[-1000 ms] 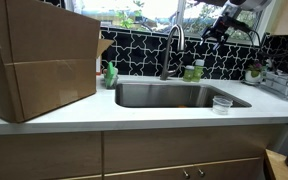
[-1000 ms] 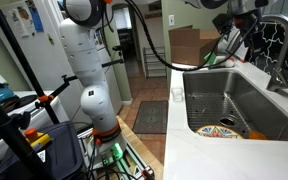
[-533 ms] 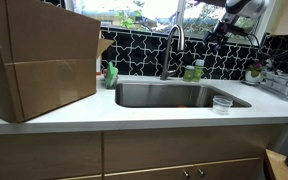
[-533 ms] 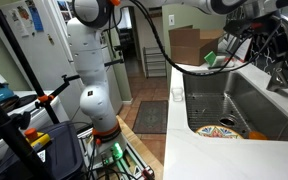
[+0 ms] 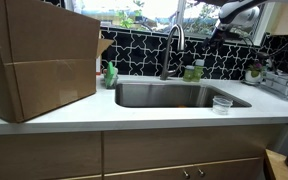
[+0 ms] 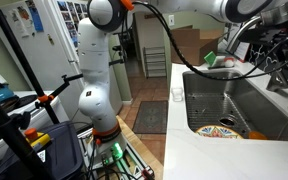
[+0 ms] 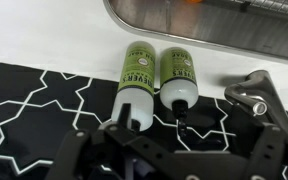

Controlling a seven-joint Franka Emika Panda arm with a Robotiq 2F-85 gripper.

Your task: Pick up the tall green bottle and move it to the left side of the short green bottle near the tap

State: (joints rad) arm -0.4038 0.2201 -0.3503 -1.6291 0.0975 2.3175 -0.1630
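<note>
**Q:** Where does the tall green bottle [image 7: 134, 80] stand, and what is around it?

**A:** It stands at the back edge of the bench [image 5: 134, 115], against the black-and-white tiled wall and behind the sink [image 5: 174, 96]. The short green bottle [image 7: 178, 75] is pressed close at its side, so close that I cannot tell whether they touch. The steel tap [image 5: 171, 48] rises just beyond the short one.

**Q:** And the gripper [image 7: 174, 158]?

**A:** In the wrist view it hangs above the pair with its jaws spread wide and nothing between them. It is not yet down around either bottle.

**Q:** How is the bottle likely to handle?

**A:** It looks like a small plastic bottle, so probably light and fairly stiff. Its smooth printed label could be a little slippery. Being slim and upright, it would tip easily if nudged.

**Q:** Where should it be taken?

**A:** I would take it on the labelled green body, just below the narrower pale top. The fingers should close front to back, because the short bottle leaves little room at the side
</note>
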